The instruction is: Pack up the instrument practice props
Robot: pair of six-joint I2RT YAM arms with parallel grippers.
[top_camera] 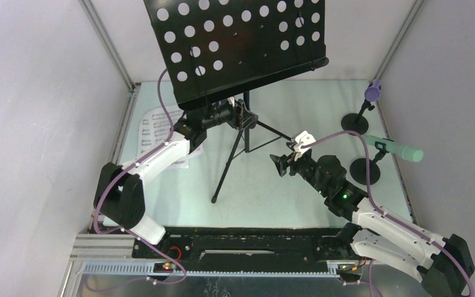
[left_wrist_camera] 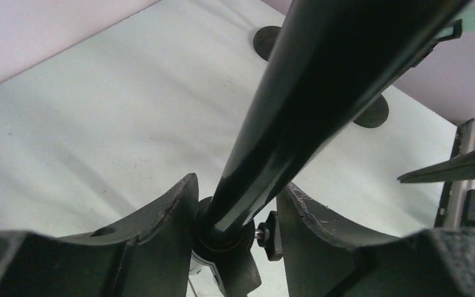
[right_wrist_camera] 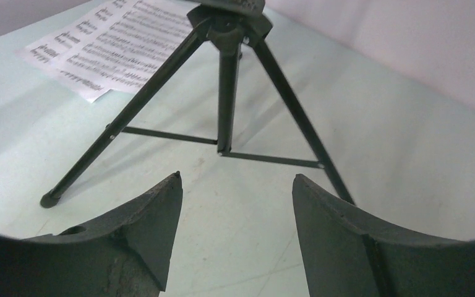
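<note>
Your left gripper (left_wrist_camera: 238, 207) filled the near edge of its wrist view. Its fingers (left_wrist_camera: 161, 235) were parted on either side of the pole (left_wrist_camera: 297, 111) of the music rack (top_camera: 241, 124). A sliver of gap showed on the right finger's side, so they straddled the pole rather than pinched it.

From above, the one rack stood at the middle-back of the table (top_camera: 284, 204). Its perforated plate (top_camera: 241, 43) tilted over the left arm's wrist and hid part of it. Three legs (right_wrist_camera: 222, 93) splayed below.

Your right gripper (right_wrist_camera: 236, 185) hung just right of those legs with its fingers (right_wrist_camera: 340, 235) spread wide and nothing between them. It faced the tripod.

You had two microphones at the right edge, each propped in its own holder. The purple microphone (top_camera: 372, 93) was at the back and the mint-green microphone (top_camera: 396, 148) nearer, lying almost level. That made two mic holders (top_camera: 354, 122), well apart from the rack.

The sheet-music pages (top_camera: 154, 127) lay flat on the left, partly under your left arm. They overlapped, so I could not count them.
</note>
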